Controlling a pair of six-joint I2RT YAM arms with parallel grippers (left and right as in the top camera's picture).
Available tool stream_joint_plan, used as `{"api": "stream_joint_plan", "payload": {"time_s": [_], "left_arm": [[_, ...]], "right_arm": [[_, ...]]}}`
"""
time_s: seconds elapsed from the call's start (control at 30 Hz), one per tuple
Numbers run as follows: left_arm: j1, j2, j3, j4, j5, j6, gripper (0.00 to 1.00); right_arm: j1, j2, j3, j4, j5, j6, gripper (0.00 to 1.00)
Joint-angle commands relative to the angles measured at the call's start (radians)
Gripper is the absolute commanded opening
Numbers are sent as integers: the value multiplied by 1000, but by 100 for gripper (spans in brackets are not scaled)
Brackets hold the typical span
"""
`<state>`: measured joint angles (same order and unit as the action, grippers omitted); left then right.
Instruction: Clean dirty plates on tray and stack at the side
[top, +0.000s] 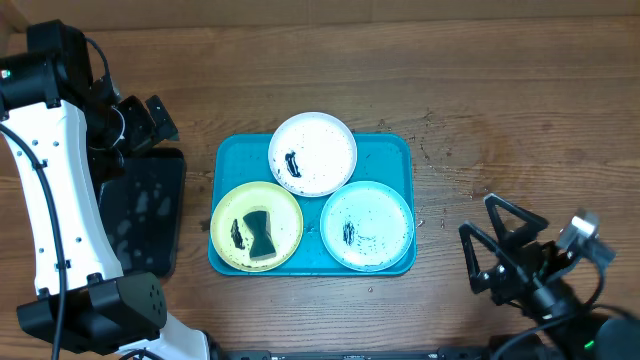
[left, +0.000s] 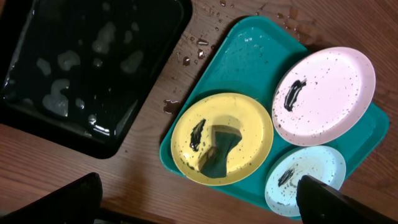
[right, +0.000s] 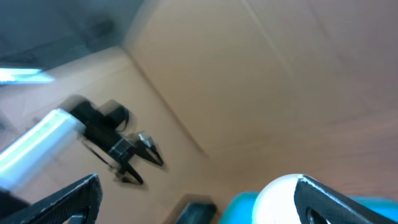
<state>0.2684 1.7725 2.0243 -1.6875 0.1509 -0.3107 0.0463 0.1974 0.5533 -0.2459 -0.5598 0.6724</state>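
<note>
Wide-spread fingers of the left gripper hold nothing above the left side of the wooden table. Below them a glossy black tray beaded with water lies just beside the turquoise tray. Three smeared plates sit on the turquoise tray. The white-rimmed plate is at its far edge. The yellow-green plate is at its near left corner, with a dark sponge lying on it. The mint plate is at its near right corner. The right gripper is spread open and empty by the table's near right corner, and droplets speckle the wood beside the tray's right edge.
</note>
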Motion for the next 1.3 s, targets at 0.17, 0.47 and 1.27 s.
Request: {"api": "stream_joint_plan", "payload": {"time_s": [0.17, 0.47, 1.27], "left_arm": [[0, -27, 5, -2, 6, 19, 99], [0, -27, 5, -2, 19, 19, 100], [-6, -26, 2, -2, 86, 114, 100]], "right_arm": [[-2, 645, 838, -908, -30, -514, 100], [9, 1097, 1155, -1065, -522, -491, 63], [823, 1672, 1127, -783, 623, -75, 63]]}}
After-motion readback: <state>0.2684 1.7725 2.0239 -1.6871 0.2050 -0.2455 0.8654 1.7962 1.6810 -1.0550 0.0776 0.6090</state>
